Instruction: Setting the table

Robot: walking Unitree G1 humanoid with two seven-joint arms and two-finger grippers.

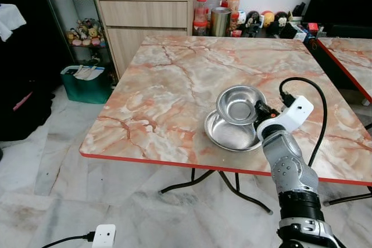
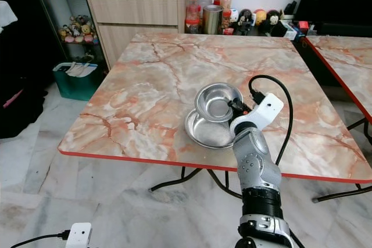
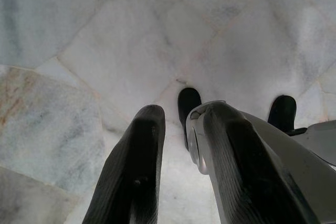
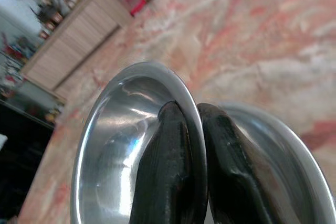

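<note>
The two eye views look from the robot's head forward and down on the marble bench; they share almost the same scene, the bench, the wooden cabinet behind it and the right arm, only a little shifted sideways. The left wrist view faces straight down along the left hand to the pale marble floor. The right wrist view looks very near along the right hand over a steel bowl and across the bench to the same cabinet.
</note>
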